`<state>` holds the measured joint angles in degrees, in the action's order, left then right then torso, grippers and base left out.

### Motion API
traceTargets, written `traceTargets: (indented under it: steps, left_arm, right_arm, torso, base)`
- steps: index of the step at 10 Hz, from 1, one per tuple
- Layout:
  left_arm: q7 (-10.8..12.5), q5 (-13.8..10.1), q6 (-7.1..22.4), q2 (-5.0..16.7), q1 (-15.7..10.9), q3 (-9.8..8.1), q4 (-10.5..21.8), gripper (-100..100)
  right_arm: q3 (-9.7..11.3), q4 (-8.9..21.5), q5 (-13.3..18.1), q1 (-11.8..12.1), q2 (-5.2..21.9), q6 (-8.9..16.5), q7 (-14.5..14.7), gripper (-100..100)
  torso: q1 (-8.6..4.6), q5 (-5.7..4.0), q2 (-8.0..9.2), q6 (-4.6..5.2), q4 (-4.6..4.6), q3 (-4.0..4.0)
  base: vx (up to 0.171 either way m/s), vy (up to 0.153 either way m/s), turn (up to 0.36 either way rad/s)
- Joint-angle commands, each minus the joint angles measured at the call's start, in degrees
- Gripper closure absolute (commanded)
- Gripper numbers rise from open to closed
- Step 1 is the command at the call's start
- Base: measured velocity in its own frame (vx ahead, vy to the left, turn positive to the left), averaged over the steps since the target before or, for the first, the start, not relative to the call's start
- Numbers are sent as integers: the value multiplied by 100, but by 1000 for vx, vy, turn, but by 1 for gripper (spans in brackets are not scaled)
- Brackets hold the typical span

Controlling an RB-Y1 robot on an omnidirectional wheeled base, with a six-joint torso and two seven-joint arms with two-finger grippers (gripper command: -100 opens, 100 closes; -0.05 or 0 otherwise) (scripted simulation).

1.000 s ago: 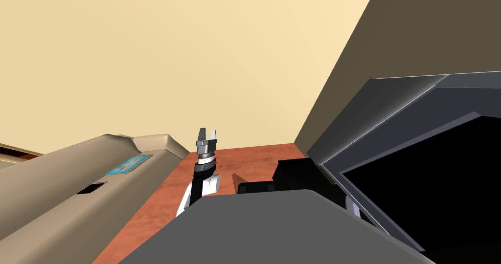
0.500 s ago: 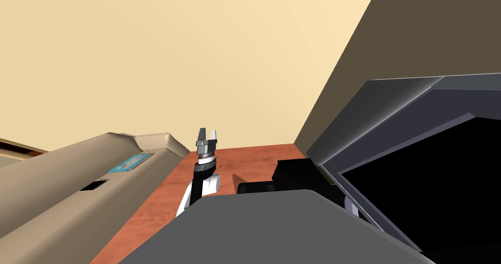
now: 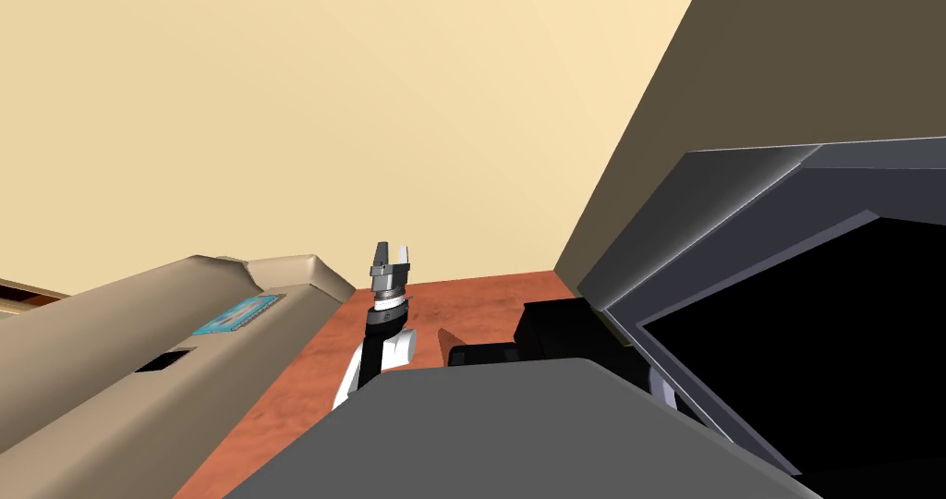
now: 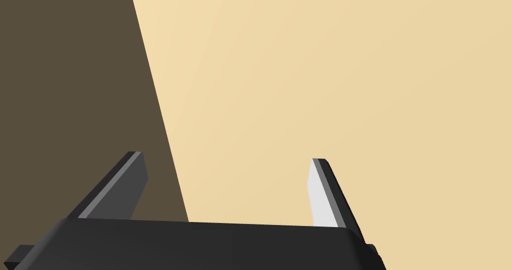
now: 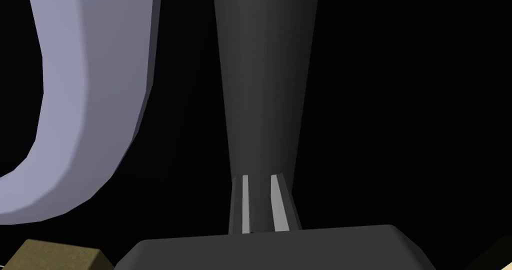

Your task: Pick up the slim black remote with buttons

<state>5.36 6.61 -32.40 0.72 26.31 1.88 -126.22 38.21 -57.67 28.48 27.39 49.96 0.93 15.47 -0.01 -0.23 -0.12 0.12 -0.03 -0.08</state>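
Remote (image 5: 265,82), one slim dark grey body that widens away from the hand, stands straight out from the right gripper (image 5: 261,177). That gripper's two fingers (image 5: 280,202) are drawn close together on the remote's near end and grip it. A black area lies all around it. Beside the remote and apart from it curves one pale lavender piece (image 5: 90,107). One tan block (image 5: 55,254) sits at the corner of the gripper's dark body.

The left arm (image 3: 379,355) rises upright just past the chest, its white and dark forearm standing over a reddish-brown surface (image 3: 480,299). The left gripper (image 3: 392,249) points straight up at the top of this arm. In the left wrist view its two fingers (image 4: 322,197) are spread wide apart.

To the left of that arm runs one long beige unit (image 3: 111,355). Its top face carries one teal label (image 3: 242,310) and one dark slot (image 3: 166,359). To the right stands one large slate-grey frame (image 3: 739,207) around a black panel (image 3: 831,355), tilted with the head view's own slant. At the frame's lower corner, near the chest, sit black blocky shapes (image 3: 554,327). I cannot tell whether they belong to the right arm.
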Motion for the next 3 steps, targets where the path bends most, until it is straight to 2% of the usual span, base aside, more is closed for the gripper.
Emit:
traceTargets:
  steps: [1, 2, 3]
  left_arm:
    - [0, 0, 0, 0, 0, 0, 0, 0]
    - [0, 0, 0, 0, 0, 0, 0, 0]
    - [0, 0, 0, 0, -1, 0, 0, 0]
  right_arm:
    - [0, -158, -14, 93, 196, -52, -48, 100]
    - [25, -122, -22, 54, 136, -8, -36, 100]
    - [29, -135, -25, 61, 152, -10, -45, 0]
  torso:
    - [0, 0, 0, 0, 0, 0]
    - [4, 3, 0, -1, 0, 0]
    - [-6, -1, 3, -4, 2, 2]
  base:
    - [27, 59, -79]
    - [9, 25, -18]
    - [1, 5, 2]
